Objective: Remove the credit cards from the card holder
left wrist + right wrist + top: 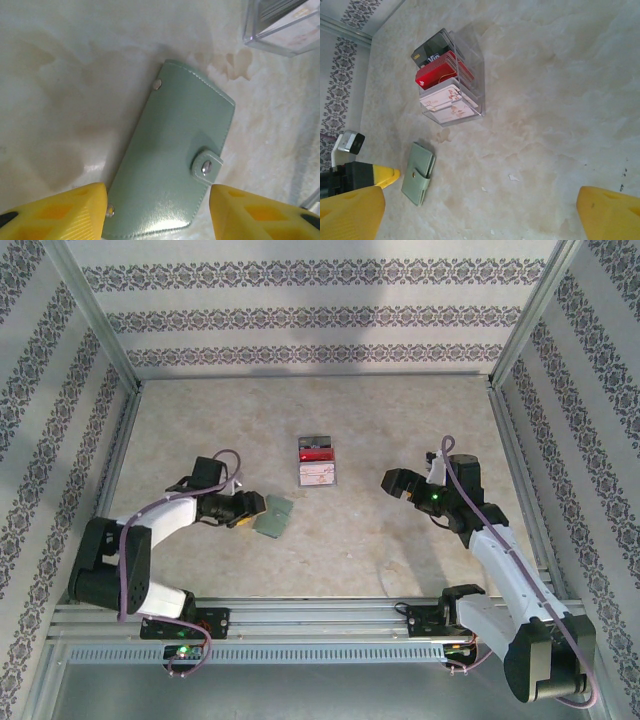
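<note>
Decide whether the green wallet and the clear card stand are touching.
Apart. The right wrist view shows bare table between the green wallet and the clear card stand.

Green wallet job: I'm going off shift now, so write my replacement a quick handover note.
Left gripper: open, straddling one end of the flat grey-green wallet.
Right gripper: open, empty, hovering aside.
Wallet lies closed on the table, snap fastened. Dark, red and pinkish-white plastic cards stand in a clear plastic rack beyond it.
Done: nothing; wallet unopened.
Left: unsnap, open, take cards out.
</note>
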Tool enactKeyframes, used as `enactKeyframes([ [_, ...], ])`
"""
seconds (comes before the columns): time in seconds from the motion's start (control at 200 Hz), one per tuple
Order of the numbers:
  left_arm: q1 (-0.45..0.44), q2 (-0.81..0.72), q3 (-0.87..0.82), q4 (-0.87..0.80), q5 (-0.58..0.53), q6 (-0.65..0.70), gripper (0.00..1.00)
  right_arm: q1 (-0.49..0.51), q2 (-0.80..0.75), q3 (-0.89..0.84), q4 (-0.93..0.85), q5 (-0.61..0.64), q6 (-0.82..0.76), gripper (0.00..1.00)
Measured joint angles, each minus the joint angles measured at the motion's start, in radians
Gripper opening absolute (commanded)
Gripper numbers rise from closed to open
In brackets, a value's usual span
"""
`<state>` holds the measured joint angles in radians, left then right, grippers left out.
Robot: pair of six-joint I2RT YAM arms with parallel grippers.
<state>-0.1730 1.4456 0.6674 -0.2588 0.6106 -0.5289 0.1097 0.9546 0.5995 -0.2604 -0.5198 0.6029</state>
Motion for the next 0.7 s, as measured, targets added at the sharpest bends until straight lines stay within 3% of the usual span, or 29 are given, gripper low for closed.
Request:
enactKeyframes([
  [0.155, -0.037, 0.033, 0.049, -0.016, -0.061, 0.032, 0.55, 0.0, 0.0, -0.004, 0.008, 0.007, -0.003, 0.98],
  [0.485, -0.07, 0.1, 0.05, -0.023, -0.084, 0.072, 0.42, 0.0, 0.0, -0.021, 0.01, 0.021, -0.007, 0.98],
  [0.7, -0.084, 0.131, 0.086, -0.063, -0.115, 0.102, 0.23, 0.0, 0.0, -0.033, 0.01, 0.032, -0.007, 0.98],
])
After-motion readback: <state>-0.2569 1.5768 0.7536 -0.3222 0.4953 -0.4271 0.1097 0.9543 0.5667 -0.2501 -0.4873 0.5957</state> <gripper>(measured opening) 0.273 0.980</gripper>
